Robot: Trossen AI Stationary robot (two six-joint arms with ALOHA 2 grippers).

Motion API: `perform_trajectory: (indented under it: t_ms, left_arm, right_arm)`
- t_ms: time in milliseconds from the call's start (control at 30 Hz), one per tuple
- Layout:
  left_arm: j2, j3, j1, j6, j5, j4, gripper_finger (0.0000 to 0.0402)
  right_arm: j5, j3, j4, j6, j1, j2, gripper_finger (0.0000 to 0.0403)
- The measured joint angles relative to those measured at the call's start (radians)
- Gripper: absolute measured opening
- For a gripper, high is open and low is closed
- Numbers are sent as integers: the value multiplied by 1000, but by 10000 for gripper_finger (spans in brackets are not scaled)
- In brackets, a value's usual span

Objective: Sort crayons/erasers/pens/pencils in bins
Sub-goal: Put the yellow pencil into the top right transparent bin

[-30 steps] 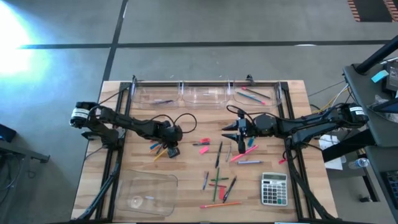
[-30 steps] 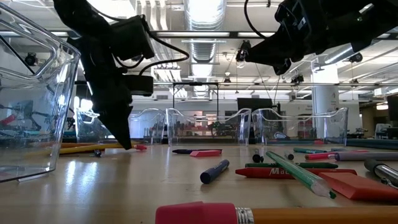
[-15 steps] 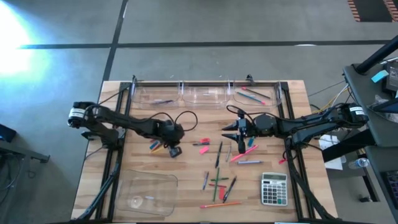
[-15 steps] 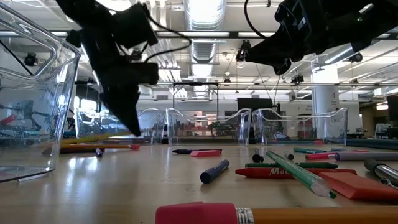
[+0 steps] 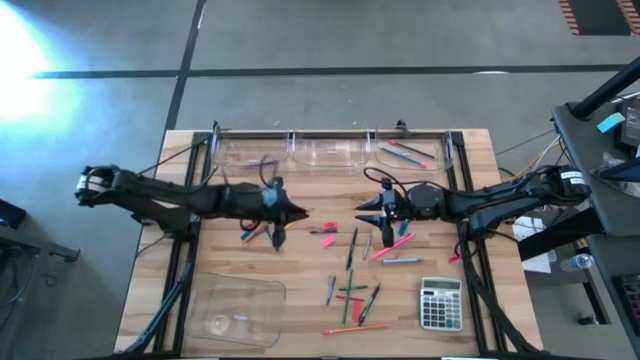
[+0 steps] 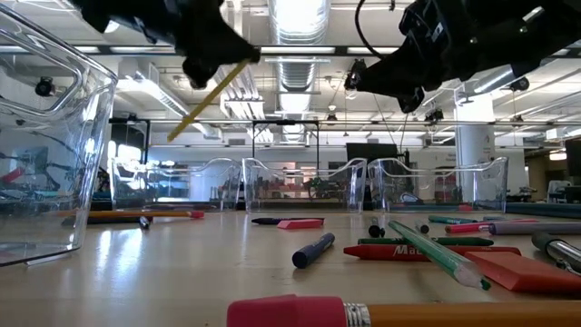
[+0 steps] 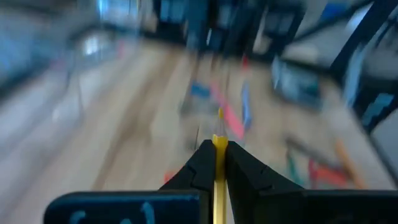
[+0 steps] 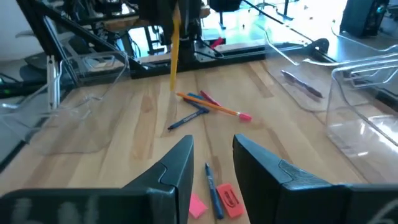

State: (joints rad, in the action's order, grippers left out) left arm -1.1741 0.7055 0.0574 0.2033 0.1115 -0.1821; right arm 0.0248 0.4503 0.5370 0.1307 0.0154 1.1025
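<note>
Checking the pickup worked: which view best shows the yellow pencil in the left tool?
The low view: the yellow pencil hangs tilted from the left tool, clear of the table. Left wrist shows it pinched but blurred; right wrist shows it distant; high view barely.

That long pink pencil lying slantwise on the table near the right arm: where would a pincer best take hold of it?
Probably at mid-length, from straight above. The pink pencil lies flat on the table, so only its thin sides offer a hold. The jaws should be turned crosswise to its slant. A middle grip should keep it level and clear of the dark pen alongside.
</note>
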Motion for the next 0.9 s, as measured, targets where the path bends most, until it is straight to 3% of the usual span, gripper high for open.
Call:
perform_trajectory:
  t_ms: [200,433,667,900]
  left_arm:
    - [-21,-68,1,-10,-6,-307,5]
    - [-117,-62,0,-32,-9,-490,5]
    - [-199,-35,0,-61,-9,-626,5]
    - [-226,-32,-1,-63,-5,-677,5]
  right_arm:
    - [-11,-1,151,2,6,94,130]
    - [-29,6,393,12,6,234,202]
    - [-36,122,419,17,6,358,254]
    - [-81,232,418,-11,6,460,259]
